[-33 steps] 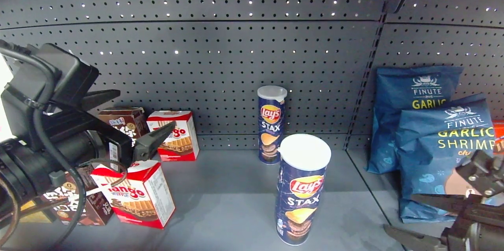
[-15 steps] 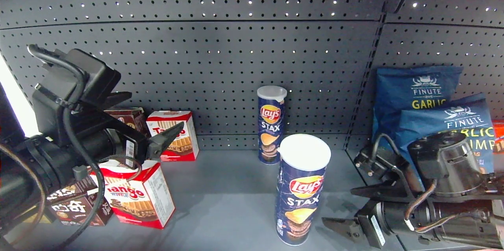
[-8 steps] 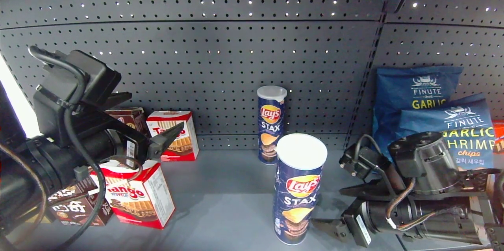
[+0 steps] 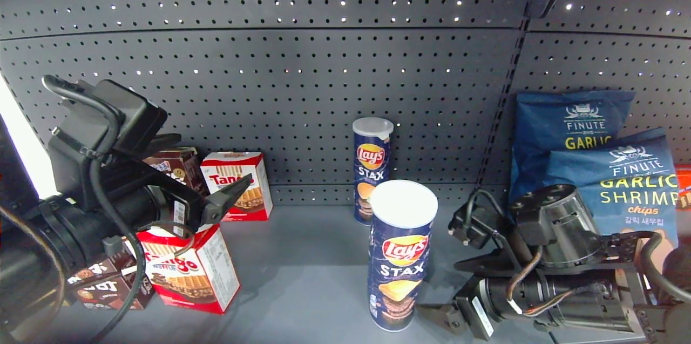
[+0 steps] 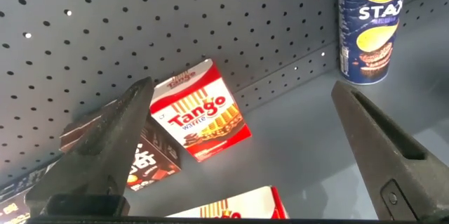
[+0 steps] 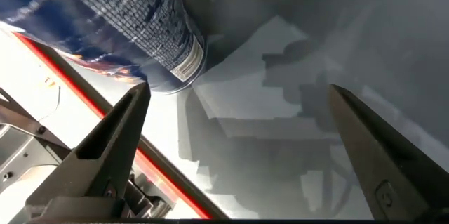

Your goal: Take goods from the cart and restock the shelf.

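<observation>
Two dark blue chip cans stand on the grey shelf (image 4: 302, 279): a front can (image 4: 402, 257) near the edge and a rear can (image 4: 371, 168) by the pegboard. My right gripper (image 4: 451, 290) lies open just right of the front can's base, its fingers level with the lower part. The right wrist view has this can (image 6: 158, 31) beyond one fingertip of the open gripper (image 6: 238, 154). My left gripper (image 4: 202, 168) hangs open above the red wafer boxes at the left, holding nothing. From the left wrist, the gripper (image 5: 238, 154) frames a red wafer box (image 5: 200, 115) and the rear can (image 5: 368, 24).
A red wafer box (image 4: 189, 268) and brown boxes (image 4: 102, 287) sit front left, another red box (image 4: 237, 184) behind them. Blue chip bags (image 4: 610, 171) lean at the right, past a shelf divider. The pegboard wall (image 4: 302, 90) closes the back. Free floor lies between boxes and cans.
The right arm came in from the lower right and moved left up to the front can, which shifted a little to the left. The left arm dipped slightly.
</observation>
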Controlling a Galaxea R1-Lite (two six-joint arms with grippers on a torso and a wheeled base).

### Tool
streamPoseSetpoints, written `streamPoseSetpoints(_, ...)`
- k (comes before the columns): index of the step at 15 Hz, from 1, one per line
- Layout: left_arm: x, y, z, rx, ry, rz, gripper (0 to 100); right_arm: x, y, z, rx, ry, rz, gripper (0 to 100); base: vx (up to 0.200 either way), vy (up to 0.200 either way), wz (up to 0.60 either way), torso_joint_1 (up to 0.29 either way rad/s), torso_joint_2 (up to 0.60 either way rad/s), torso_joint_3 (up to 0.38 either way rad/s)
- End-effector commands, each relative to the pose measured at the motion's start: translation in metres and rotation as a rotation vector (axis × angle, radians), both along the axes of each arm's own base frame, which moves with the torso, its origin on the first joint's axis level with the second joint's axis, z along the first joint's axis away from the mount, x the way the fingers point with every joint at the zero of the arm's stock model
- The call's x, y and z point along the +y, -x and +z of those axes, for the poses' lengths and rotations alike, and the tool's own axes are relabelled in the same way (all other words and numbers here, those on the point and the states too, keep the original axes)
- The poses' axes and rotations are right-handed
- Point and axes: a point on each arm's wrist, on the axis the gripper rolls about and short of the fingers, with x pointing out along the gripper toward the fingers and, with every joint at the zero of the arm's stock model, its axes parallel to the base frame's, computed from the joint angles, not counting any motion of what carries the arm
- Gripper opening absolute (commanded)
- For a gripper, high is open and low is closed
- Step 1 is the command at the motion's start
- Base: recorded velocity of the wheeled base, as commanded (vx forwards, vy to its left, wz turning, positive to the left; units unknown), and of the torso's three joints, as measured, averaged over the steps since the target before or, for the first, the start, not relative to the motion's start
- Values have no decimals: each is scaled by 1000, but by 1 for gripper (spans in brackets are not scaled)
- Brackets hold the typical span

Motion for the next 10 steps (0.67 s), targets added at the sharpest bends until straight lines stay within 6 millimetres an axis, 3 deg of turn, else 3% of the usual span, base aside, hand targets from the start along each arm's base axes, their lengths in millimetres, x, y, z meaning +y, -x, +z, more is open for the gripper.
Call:
streamPoseSetpoints(1,0,0,0,1,0,0,100,3,0,-1,1,6,6,100,0,0,0,0,0,0)
streamPoseSetpoints(6,0,0,-1,3,-3,-1,100,-16,9,3,-17,5,-42,100,0,0,0,0,0,0)
streamPoseSetpoints(10,0,0,0,-9,5,-1,100,-10,0,2,-14,8,-48,100,0,0,0,0,0,0)
